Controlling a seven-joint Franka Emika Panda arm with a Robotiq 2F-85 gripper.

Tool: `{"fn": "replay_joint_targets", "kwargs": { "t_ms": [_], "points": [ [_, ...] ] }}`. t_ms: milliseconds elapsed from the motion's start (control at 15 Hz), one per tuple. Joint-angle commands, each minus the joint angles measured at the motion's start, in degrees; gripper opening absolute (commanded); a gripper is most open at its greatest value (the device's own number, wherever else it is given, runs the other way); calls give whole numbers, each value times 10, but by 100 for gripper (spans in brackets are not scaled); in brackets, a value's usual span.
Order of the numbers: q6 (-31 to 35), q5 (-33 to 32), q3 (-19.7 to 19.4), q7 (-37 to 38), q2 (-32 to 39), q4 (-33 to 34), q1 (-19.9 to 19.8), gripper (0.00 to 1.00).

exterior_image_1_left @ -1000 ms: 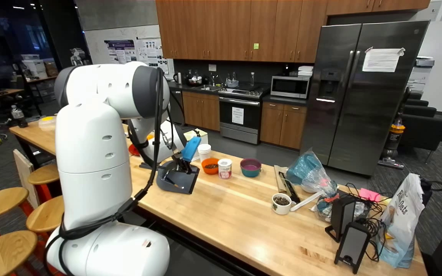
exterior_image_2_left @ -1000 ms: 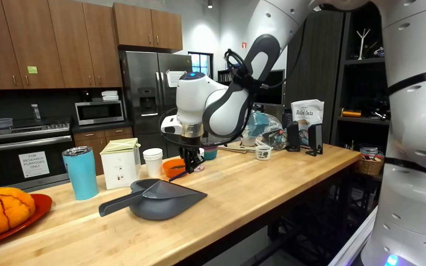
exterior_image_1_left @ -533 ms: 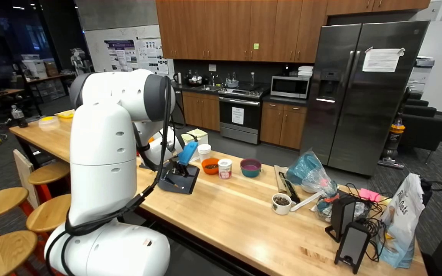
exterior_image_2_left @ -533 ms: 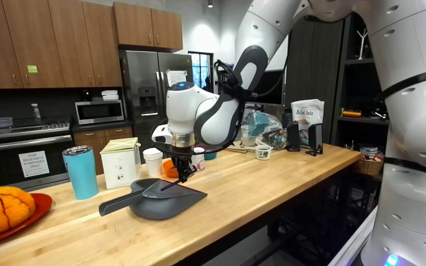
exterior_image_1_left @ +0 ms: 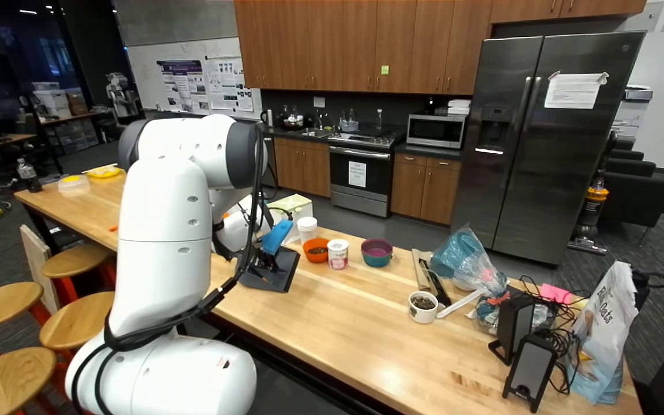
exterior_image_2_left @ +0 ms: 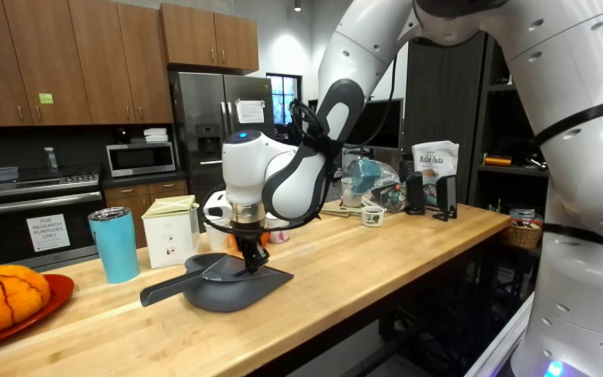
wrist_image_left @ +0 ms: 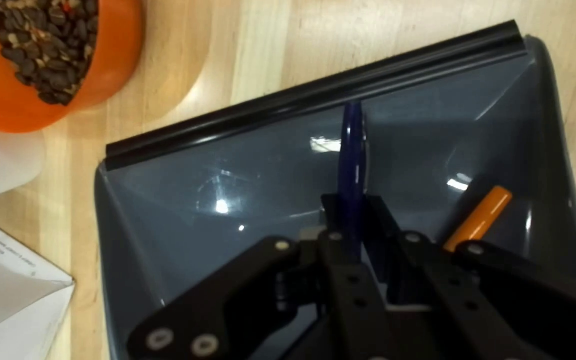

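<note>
The gripper is closed narrowly on a dark blue pen, which is over the pan of a grey dustpan; whether the pen touches the plastic, I cannot say surely. In the wrist view, an orange stick lies in the dustpan, right of the pen. On the far side of the wooden table, in an exterior view, a white box stands between a blue tumbler at left and white cups at right.
</note>
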Motion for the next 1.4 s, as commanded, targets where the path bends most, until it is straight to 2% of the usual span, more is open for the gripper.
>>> {"fn": "replay_joint_targets", "kwargs": {
  "t_ms": [0, 133, 200, 333, 867, 1333],
  "points": [
    [-21, -10, 2, 30, 18, 24, 12, 4],
    [-33, -12, 4, 35, 18, 29, 19, 4],
    [-40, -16, 4, 36, 17, 32, 23, 40],
    [-52, -21, 5, 39, 11, 35, 30, 45],
    [-105, -16, 17, 31, -12, 34, 36, 98],
    [-157, -13, 30, 33, -49, 25, 33, 100]
  ]
}}
